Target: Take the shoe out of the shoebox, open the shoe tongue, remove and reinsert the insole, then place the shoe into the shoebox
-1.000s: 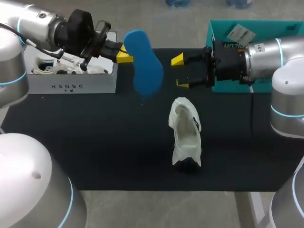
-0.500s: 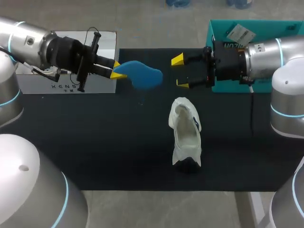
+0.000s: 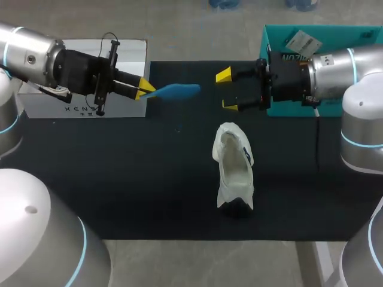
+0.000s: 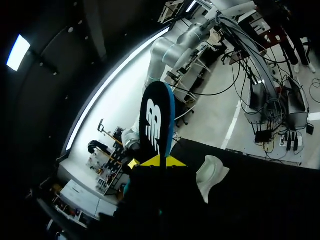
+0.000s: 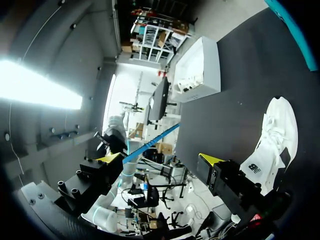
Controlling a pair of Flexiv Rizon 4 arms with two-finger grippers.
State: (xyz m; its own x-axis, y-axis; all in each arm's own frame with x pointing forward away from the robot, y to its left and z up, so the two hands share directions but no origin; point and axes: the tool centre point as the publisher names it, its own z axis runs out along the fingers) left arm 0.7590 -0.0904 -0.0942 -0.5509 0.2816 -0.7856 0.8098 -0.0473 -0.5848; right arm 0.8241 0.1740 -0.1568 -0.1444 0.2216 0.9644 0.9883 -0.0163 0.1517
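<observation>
Left pincer (image 3: 143, 91): in from the left, over the far left part of the desk (image 3: 119, 179). Clamped on the insole (image 3: 175, 91) at one end, a yellow tip pressed to each face. Insole held clear of the desk, seen edge-on from the head view as a thin blue sliver, stretching from the tips toward the middle. From the left wrist view, insole (image 4: 157, 117) standing straight out ahead of the pincer (image 4: 161, 160), dark face with a white mark, blue rim along one side.

Right pincer (image 3: 227, 90): in from the right, about level with the insole and facing its free end across a gap. Fingers spread wide, gripping nothing. Same in its own wrist view: pincer (image 5: 159, 158) with tips well apart and only air between.

Shoe (image 3: 234, 173): white, dark at the near end, resting on the desk near the middle, nearer the robot than either pincer. Touched by neither. Mouth gaping upward in the head view. Also seen beside the left pincer (image 4: 212, 172) and under the right one (image 5: 272, 135).

Teal box (image 3: 275, 42): far right corner of the desk, partly hidden behind the right arm, well apart from the shoe.

White box (image 3: 128, 57): far left edge, behind the left arm; seen again past the right pincer (image 5: 200, 75).
</observation>
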